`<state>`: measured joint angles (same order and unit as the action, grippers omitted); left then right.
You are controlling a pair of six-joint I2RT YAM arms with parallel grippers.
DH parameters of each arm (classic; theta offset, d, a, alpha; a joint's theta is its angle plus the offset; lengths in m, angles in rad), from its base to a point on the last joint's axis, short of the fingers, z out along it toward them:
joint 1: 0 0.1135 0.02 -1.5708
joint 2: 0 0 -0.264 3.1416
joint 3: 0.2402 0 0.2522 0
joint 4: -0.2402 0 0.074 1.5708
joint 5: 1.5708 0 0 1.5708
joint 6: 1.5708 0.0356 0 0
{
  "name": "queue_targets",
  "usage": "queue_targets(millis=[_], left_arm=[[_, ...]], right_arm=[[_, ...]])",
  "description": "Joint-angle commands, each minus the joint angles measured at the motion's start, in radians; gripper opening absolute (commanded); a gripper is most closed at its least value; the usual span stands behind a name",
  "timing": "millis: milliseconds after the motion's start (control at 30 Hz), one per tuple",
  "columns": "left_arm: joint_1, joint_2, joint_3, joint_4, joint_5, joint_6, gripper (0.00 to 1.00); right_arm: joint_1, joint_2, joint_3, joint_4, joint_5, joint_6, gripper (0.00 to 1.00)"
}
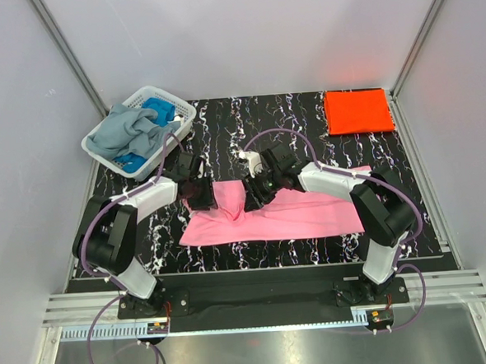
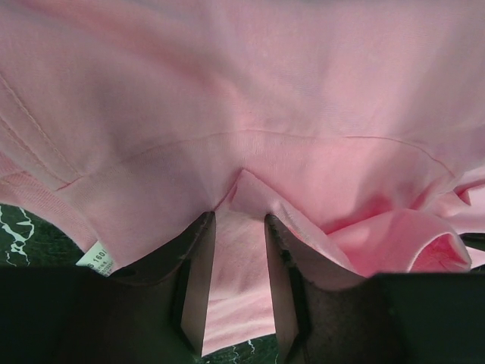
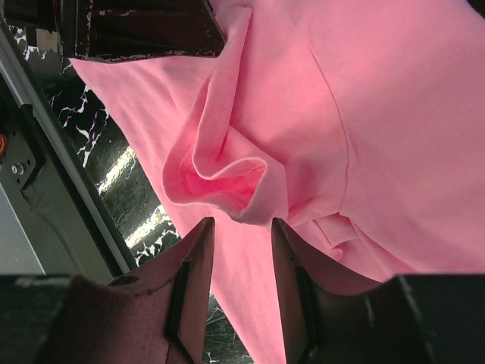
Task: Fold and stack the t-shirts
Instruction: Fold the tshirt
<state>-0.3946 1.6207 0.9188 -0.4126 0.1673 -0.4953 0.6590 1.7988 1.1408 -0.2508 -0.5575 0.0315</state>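
Your left gripper [image 2: 239, 220] is narrow, part open around a pucker of the pink t-shirt [image 1: 311, 215], which lies spread by the near edge of the surface [image 1: 298, 141]. Your right gripper [image 3: 241, 221] sits narrow at a fold of it; grip or not, you cannot tell. The orange-red t-shirt [image 1: 358, 110] lies folded at the far right corner

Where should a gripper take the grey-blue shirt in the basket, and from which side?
Probably pinch a raised fold atop the grey-blue shirt, coming from above: it lies crumpled, heaped above the basket, whose walls block the sides.
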Motion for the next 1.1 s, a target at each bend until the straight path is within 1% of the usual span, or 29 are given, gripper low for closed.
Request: queue_targets(millis=[0,133,200,300,367,433,467,500,533,567,600,633,767,900,1067], left_arm=[[-0.004,-0.001,0.025,0.024,-0.017,0.026,0.37],[-0.006,-0.001,0.035,0.028,-0.019,0.032,0.37],[-0.006,0.002,0.044,0.026,-0.017,0.035,0.37],[-0.006,0.007,0.054,0.024,-0.014,0.035,0.36],[-0.007,0.010,0.058,0.029,-0.006,0.035,0.33],[-0.006,0.011,0.061,0.035,0.006,0.035,0.26],[-0.009,0.011,0.061,0.037,0.011,0.034,0.18],[-0.007,0.013,0.063,0.037,0.018,0.032,0.14],[-0.009,0.013,0.064,0.031,0.021,0.031,0.10],[-0.007,0.010,0.066,0.026,0.026,0.029,0.00],[-0.009,0.004,0.072,0.018,0.032,0.027,0.00],[-0.009,-0.002,0.074,-0.004,0.028,0.024,0.00],[-0.013,-0.061,0.074,-0.063,0.003,-0.002,0.00],[-0.020,-0.126,0.065,-0.118,-0.046,-0.034,0.00],[-0.024,-0.156,0.063,-0.209,-0.098,-0.072,0.00]], right_arm=[[0.010,-0.010,0.033,0.044,0.019,0.005,0.43],[0.010,-0.003,0.040,0.045,0.007,0.005,0.44],[0.014,-0.001,0.040,0.047,-0.008,0.004,0.47],[0.025,0.004,0.043,0.048,-0.007,0.001,0.47],[0.028,0.007,0.040,0.051,-0.007,0.001,0.47],[0.031,0.008,0.039,0.058,-0.002,0.004,0.45],[0.031,0.010,0.040,0.058,0.004,0.007,0.43],[0.034,0.011,0.040,0.055,0.017,0.007,0.40],[0.034,0.011,0.040,0.053,0.022,0.008,0.25],[0.034,0.005,0.040,0.050,0.030,0.008,0.18],[0.034,0.001,0.036,0.050,0.051,0.008,0.10],[0.034,-0.007,0.027,0.047,0.059,0.011,0.01],[0.033,-0.068,-0.009,0.039,0.051,0.033,0.00],[0.037,-0.101,-0.058,0.067,0.042,0.059,0.00],[0.037,-0.122,-0.107,0.076,0.039,0.084,0.00]])
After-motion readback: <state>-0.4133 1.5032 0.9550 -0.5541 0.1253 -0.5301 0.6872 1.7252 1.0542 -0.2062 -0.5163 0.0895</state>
